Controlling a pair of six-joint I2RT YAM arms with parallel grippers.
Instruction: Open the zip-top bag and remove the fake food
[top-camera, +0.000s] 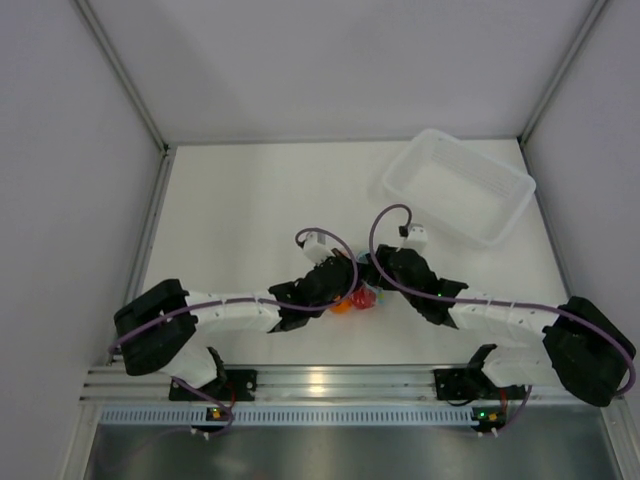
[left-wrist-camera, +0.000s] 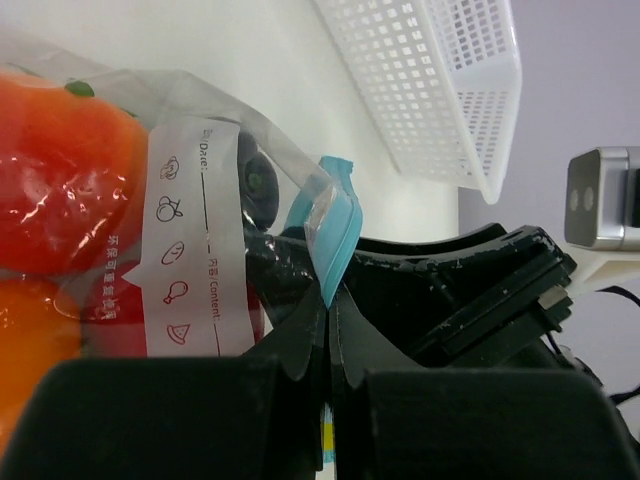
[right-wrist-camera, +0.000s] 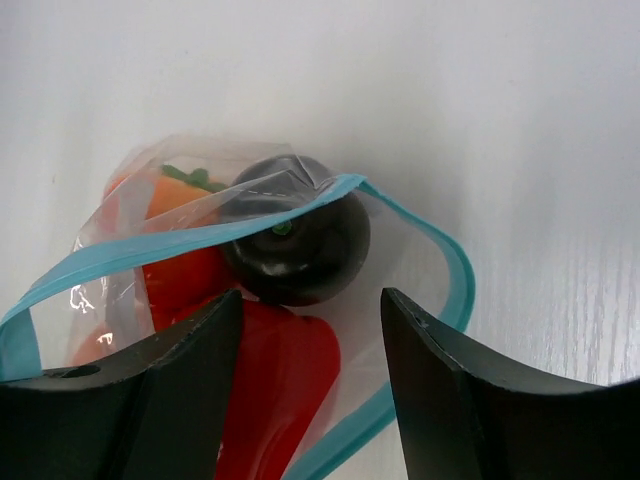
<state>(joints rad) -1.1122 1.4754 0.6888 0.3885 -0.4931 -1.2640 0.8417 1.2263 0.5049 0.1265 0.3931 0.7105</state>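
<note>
Locate the bag (top-camera: 358, 300) on the table (top-camera: 240, 210), near its front edge, between the two grippers. Note the zip strip (right-wrist-camera: 440, 260) parted into an open loop, with food inside: dark piece (right-wrist-camera: 300, 245) nearest the mouth, red pepper (right-wrist-camera: 275, 390) beside it, orange fruit (right-wrist-camera: 170, 195) deeper in. Judge opening as done, removal as not yet begun.

Confirm the left gripper (left-wrist-camera: 328, 305) pinched tight on one lip of the strip. Confirm the right gripper (right-wrist-camera: 310, 300) spread wide at the mouth, gripping nothing, aimed at the dark piece. See the tray (top-camera: 455, 190) well apart, at the far right.

Guard against the following:
- Closing on plastic instead of food. Caused by the upper lip draped across the dark piece, directly in the entry path.
- Pushing the round piece deeper. Caused by a shallow or off-centre approach against a smooth, rolling shape.
- Dragging the bag out of the left pinch. Caused by a narrow hold on a thin strip plus a snagged finger.
- Lifting the bag along with the piece. Caused by film trapped under a fingertip.
- Collapsing the mouth. Caused by slack in the free lip, supported on one side only.
</note>
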